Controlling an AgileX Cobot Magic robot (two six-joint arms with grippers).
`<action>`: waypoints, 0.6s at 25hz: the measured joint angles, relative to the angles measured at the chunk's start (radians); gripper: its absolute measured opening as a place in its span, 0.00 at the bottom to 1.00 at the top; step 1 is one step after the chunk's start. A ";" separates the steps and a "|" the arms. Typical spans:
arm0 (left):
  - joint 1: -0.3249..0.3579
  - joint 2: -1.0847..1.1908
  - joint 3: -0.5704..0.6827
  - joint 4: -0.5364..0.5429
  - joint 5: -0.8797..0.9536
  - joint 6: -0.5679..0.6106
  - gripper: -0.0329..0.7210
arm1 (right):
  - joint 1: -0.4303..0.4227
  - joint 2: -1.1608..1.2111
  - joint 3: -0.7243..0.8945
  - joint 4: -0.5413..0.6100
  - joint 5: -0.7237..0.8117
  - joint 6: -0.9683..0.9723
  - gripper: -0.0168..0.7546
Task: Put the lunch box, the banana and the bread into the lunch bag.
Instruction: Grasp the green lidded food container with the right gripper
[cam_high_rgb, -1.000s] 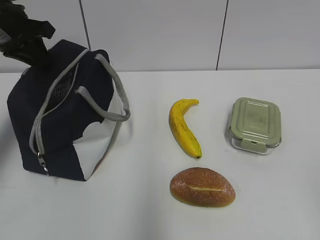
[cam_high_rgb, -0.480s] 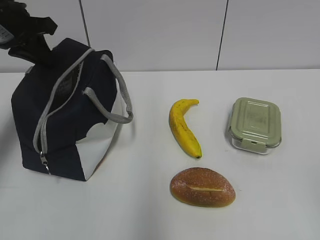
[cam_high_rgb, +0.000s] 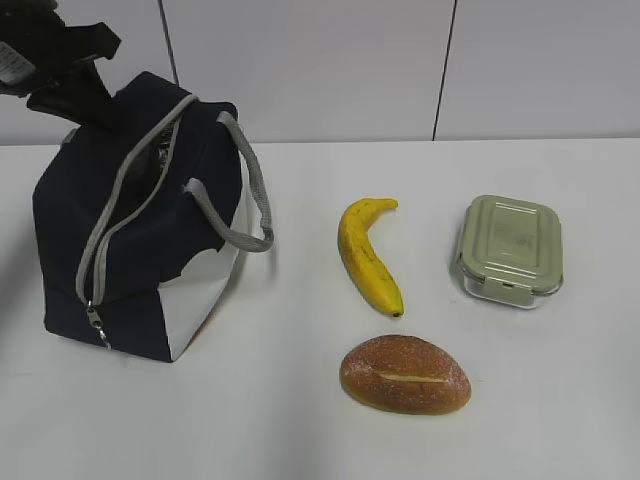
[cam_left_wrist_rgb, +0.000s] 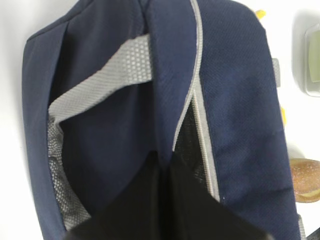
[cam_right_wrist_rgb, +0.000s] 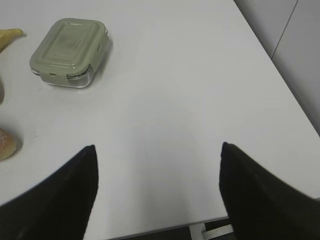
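The navy lunch bag (cam_high_rgb: 130, 260) stands at the left of the table, its grey zipper parted near the top. My left gripper (cam_high_rgb: 85, 100) is shut on a fold of the bag's top fabric at the back end. In the left wrist view the gripper (cam_left_wrist_rgb: 164, 162) pinches that navy fold beside the zipper edge. The banana (cam_high_rgb: 366, 256), the bread (cam_high_rgb: 405, 374) and the lunch box (cam_high_rgb: 511, 248) lie on the table to the right of the bag. My right gripper (cam_right_wrist_rgb: 157, 155) is open and empty over bare table, with the lunch box (cam_right_wrist_rgb: 70, 45) ahead to its left.
The bag's grey loop handles (cam_high_rgb: 245, 210) hang toward the banana. The zipper pull (cam_high_rgb: 95, 318) sits low on the bag's front. The table's right edge (cam_right_wrist_rgb: 280, 85) and near edge run close to my right gripper. A white wall stands behind the table.
My left gripper has moved right with the bag's top fabric, and the bag's upper part has shifted and leaned right. The banana, bread and lunch box have not moved.
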 joint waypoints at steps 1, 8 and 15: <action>0.000 0.000 0.000 0.000 0.000 0.000 0.04 | 0.000 0.000 0.000 0.000 0.000 0.000 0.75; 0.000 0.000 0.000 -0.002 0.002 0.000 0.04 | 0.000 0.000 0.000 0.000 0.000 0.000 0.75; 0.000 0.000 0.000 -0.002 0.002 0.000 0.04 | 0.000 0.000 0.000 0.013 0.000 0.000 0.75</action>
